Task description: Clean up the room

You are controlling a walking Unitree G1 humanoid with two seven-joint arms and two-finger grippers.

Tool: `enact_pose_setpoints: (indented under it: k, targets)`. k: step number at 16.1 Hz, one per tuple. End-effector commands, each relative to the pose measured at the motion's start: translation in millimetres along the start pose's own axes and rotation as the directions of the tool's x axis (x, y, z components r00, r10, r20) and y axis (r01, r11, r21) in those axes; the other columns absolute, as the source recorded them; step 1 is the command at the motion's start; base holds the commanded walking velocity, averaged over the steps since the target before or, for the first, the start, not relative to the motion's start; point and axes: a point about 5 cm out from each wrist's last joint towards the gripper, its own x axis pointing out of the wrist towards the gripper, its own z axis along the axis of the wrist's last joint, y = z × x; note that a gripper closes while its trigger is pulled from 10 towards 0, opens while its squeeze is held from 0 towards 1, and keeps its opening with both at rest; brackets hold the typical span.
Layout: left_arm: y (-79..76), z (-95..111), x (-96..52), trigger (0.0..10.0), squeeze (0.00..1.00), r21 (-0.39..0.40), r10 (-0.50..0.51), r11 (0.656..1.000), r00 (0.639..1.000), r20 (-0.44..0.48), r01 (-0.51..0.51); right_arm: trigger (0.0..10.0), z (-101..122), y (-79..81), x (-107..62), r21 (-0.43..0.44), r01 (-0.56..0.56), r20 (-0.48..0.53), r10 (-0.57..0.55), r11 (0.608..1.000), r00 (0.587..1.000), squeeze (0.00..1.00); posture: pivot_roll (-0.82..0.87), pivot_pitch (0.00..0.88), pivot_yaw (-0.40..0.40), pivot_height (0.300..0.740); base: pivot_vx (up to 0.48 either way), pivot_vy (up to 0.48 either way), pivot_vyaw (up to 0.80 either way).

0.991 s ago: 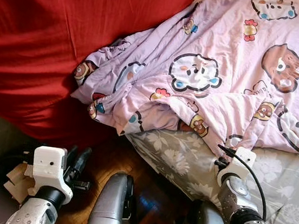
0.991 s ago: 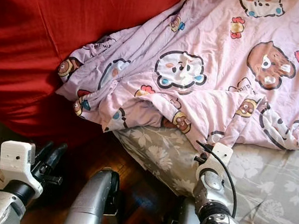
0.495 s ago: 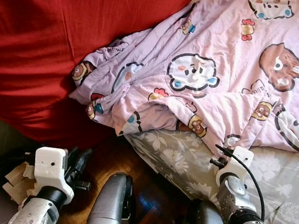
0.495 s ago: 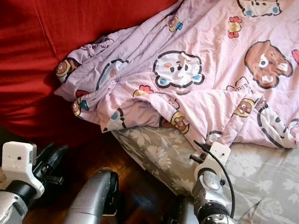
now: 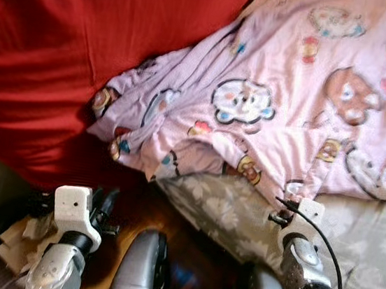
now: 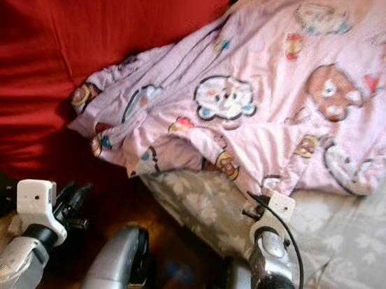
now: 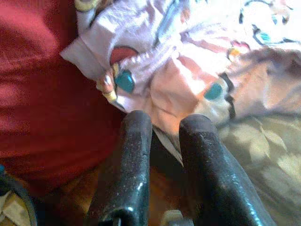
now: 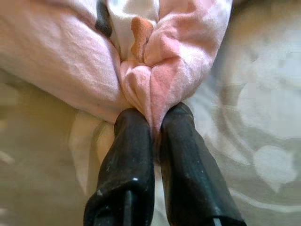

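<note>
Pink blanket (image 8: 155,70) pinched in right gripper (image 8: 155,123) jaws.

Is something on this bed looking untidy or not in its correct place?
Yes. The pink cartoon-print blanket lies crumpled and askew, one corner spilling onto the red cover. The right gripper is pinching its edge above the grey floral sheet.

Silver, rounded forearms, each ending in a white boxy wrist housing (image 5: 74,207) behind the jaws. Thin black cable (image 5: 316,228) looped behind the right jaws. Long, glossy black fingers (image 8: 129,160), blunt-tipped, lightly scuffed.
</note>
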Motion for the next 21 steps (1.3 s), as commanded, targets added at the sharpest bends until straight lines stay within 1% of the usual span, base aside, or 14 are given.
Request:
enact_pose_setpoints:
  k: [1,3,4,5,6,7,9,11,15,17,18,19,20,21]
  targets:
    - [10.5,-8.4,-0.2,10.0,0.0,0.021,0.033,0.999,0.999,-0.016,-0.033,0.0,-8.5,-3.5,-3.9,-0.014,-0.014,0.013,0.014,1.0,1.0,0.0,0.21,0.081,0.006,0.626,0.0,0.0,0.0]
    - [14.6,-13.1,5.9,10.0,0.0,0.02,0.043,0.999,0.999,-0.02,-0.042,0.0,-9.0,-4.1,-4.8,-0.019,-0.027,0.027,0.027,0.999,0.999,0.0,0.19,0.032,0.004,0.626,0.0,0.0,0.0]
    - [21.1,-21.4,12.7,10.0,0.0,0.014,0.063,0.998,0.997,-0.038,-0.062,0.0,-11.7,-1.4,-6.4,-0.061,-0.054,0.035,0.057,0.997,0.998,0.0,0.16,0.0,0.004,0.626,0.0,0.0,0.0]
    - [24.5,-26.8,15.4,10.0,0.0,0.011,0.072,0.997,0.996,-0.049,-0.071,1.1,-17.5,-0.1,-8.5,-0.078,-0.079,0.024,0.081,0.994,0.996,0.0,0.15,0.0,0.002,0.626,0.0,0.0,0.0]
    - [28.7,-35.0,19.5,10.0,0.0,-0.002,0.086,0.996,0.994,-0.067,-0.086,10.0,-23.5,-1.5,-11.2,-0.095,-0.091,0.019,0.093,0.991,0.995,0.0,0.14,0.0,-0.001,0.626,0.0,0.0,0.0]
    - [33.3,-44.9,22.0,10.0,0.0,-0.013,0.106,0.994,0.99,-0.098,-0.107,10.0,-28.5,-4.0,-13.4,-0.084,-0.094,0.014,0.096,0.992,0.995,0.0,0.13,0.0,0.001,0.626,0.0,0.0,0.0]
    - [38.0,-56.0,22.1,10.0,0.0,-0.035,0.13,0.99,0.983,-0.127,-0.136,10.0,-33.4,-7.7,-15.5,-0.063,-0.085,0.007,0.085,0.994,0.996,0.0,0.12,0.0,0.004,0.626,0.0,0.0,0.0]
    - [42.3,-66.9,21.0,10.0,0.0,-0.053,0.149,0.986,0.977,-0.154,-0.159,10.0,-30.3,-4.1,-15.8,-0.034,-0.123,0.042,0.124,0.992,0.991,0.0,0.12,0.0,0.012,0.631,0.0,0.0,0.0]
    - [45.7,-75.6,26.5,10.0,0.0,-0.053,0.152,0.985,0.974,-0.17,-0.163,10.0,-25.0,3.4,-13.2,-0.039,-0.134,0.046,0.136,0.99,0.99,0.0,0.11,0.0,0.019,0.676,0.0,0.0,0.0]
    - [45.9,-84.5,23.9,10.0,0.0,-0.059,0.154,0.984,0.967,-0.204,-0.169,10.0,-25.4,3.9,-13.5,-0.032,-0.132,0.048,0.133,0.991,0.99,0.0,0.11,0.0,0.027,0.696,0.0,0.0,0.0]
    - [46.5,-95.5,19.1,10.0,0.0,-0.063,0.155,0.983,0.956,-0.249,-0.175,10.0,-27.3,3.7,-14.5,-0.026,-0.133,0.05,0.134,0.991,0.99,0.0,0.1,0.0,0.031,0.716,0.0,0.0,0.0]
    - [46.8,-98.9,17.2,10.0,0.0,-0.06,0.156,0.982,0.951,-0.267,-0.178,10.0,-28.2,3.5,-14.8,-0.023,-0.132,0.049,0.133,0.991,0.99,0.0,0.1,0.0,0.031,0.721,0.0,0.0,0.0]
    - [47.8,-107.7,11.4,10.0,0.0,-0.062,0.158,0.981,0.938,-0.309,-0.186,10.0,-31.0,3.1,-16.0,-0.017,-0.129,0.046,0.13,0.991,0.99,0.0,0.1,0.0,0.033,0.736,0.0,0.0,0.0]
    - [49.7,-112.4,8.2,10.0,0.0,-0.055,0.168,0.979,0.929,-0.33,-0.196,10.0,-32.4,3.6,-16.6,-0.015,-0.131,0.046,0.131,0.991,0.99,0.0,0.11,0.0,0.034,0.74,0.0,0.0,0.0]
